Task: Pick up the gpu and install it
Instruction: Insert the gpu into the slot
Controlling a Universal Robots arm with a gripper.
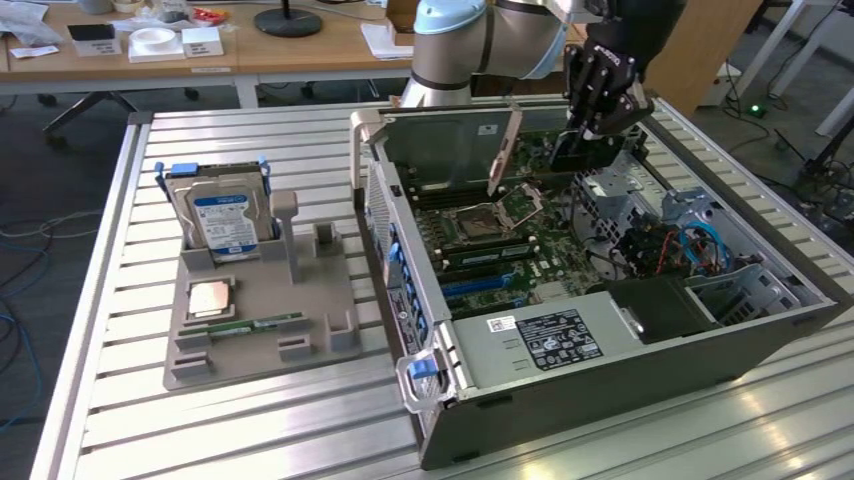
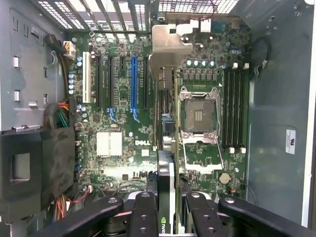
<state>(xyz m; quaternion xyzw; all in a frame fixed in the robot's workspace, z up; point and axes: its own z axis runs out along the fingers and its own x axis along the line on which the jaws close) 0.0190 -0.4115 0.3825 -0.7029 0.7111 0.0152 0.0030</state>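
Claw (image 2: pixel 169 201): black fingers (image 2: pixel 143 210) part closed, clamped on both faces of the gpu (image 2: pixel 167 168).

Gpu (image 1: pixel 578 158): held edge-on inside the open computer case (image 1: pixel 574 350), silver bracket (image 2: pixel 168 47) at the end away from the claw. It stands over the motherboard (image 2: pixel 118 143), between the blue slot (image 2: pixel 134 84) and the CPU socket (image 2: pixel 199 116). Contact with the board cannot be told.

Grey holder (image 1: pixel 260 300): on the slatted counter (image 1: pixel 267 440), beside the case towards the exterior view's left, carrying an upright hard drive (image 1: pixel 224 222).
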